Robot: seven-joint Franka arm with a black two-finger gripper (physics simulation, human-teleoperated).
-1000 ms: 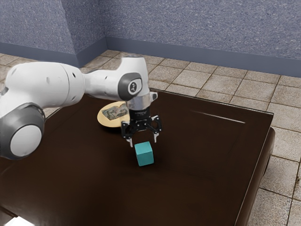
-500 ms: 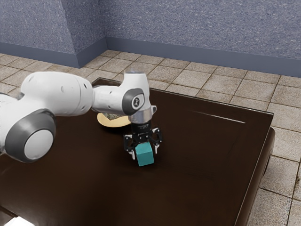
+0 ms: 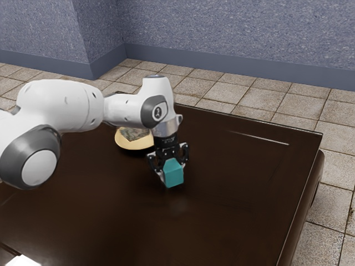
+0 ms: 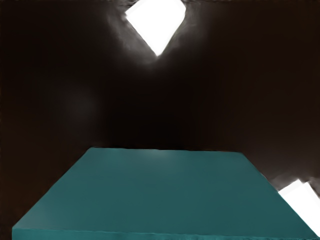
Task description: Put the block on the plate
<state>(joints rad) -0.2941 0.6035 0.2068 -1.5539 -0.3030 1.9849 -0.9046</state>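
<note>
In the exterior view my gripper (image 3: 172,168) points down with its two fingers closed against opposite sides of the teal block (image 3: 173,174). The block hangs slightly above the table, a little turned. Behind it, toward the exterior view's left, lies the round yellowish plate (image 3: 131,144) with a dark picture at its middle; my hand and arm cover part of it. The wrist view has the block (image 4: 160,192) large and close under the hand.
The dark brown table (image 3: 233,188) stretches around the block, its far edge running behind the plate. A bright white patch (image 3: 23,261) lies at the exterior view's lower left. White reflections (image 4: 157,22) show on the dark surface in the wrist view.
My hand came down around the block and its fingers closed on it. Since half a second ago, hand and block have risen a little together, and the block has turned slightly.
</note>
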